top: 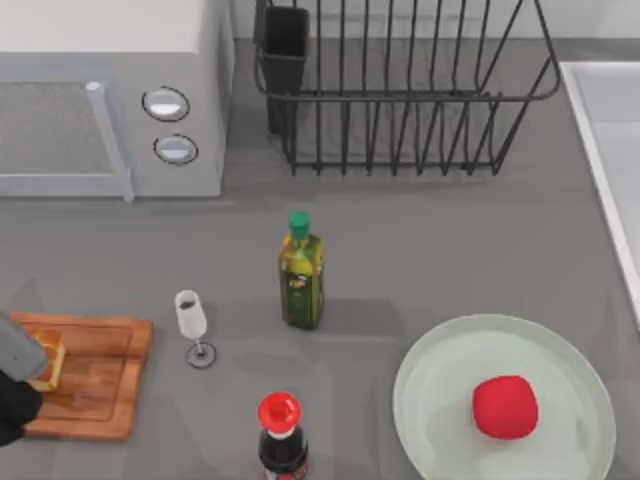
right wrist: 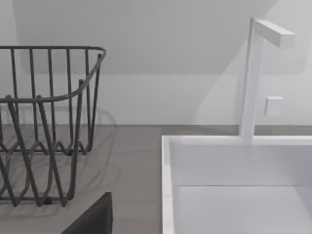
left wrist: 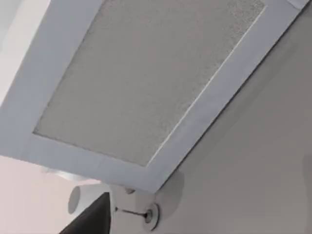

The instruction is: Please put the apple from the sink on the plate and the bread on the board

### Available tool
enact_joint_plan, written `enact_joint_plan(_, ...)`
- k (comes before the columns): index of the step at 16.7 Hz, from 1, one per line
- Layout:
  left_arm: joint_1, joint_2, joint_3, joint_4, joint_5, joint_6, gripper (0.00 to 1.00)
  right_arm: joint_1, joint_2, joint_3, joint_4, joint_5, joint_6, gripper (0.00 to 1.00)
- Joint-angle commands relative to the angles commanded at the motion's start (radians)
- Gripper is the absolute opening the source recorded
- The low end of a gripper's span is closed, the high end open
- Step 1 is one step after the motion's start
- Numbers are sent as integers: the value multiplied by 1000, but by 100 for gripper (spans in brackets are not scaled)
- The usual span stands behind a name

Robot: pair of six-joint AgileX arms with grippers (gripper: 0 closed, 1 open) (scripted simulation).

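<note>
Two bottles [top: 301,285] and a wine glass [top: 192,325] stand between board [top: 95,385] and plate [top: 440,400]; left pincer [top: 15,395] state unclear

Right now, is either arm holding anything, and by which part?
It cannot be told. The left gripper is over the bread on the board, but its fingers are hidden. The apple lies free on the plate.
</note>
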Motion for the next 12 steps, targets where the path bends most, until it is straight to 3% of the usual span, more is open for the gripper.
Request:
enact_joint_plan(6, 30, -198, -85, 78, 49, -670, 100, 0, 0, 0, 0, 0, 0, 100)
enact_joint_plan(9, 55, -278, -119, 115, 81, -868, 100, 0, 0, 0, 0, 0, 0, 100)
enact_joint_plan(12, 74, -330, -138, 140, 107, -975, 100, 0, 0, 0, 0, 0, 0, 100)
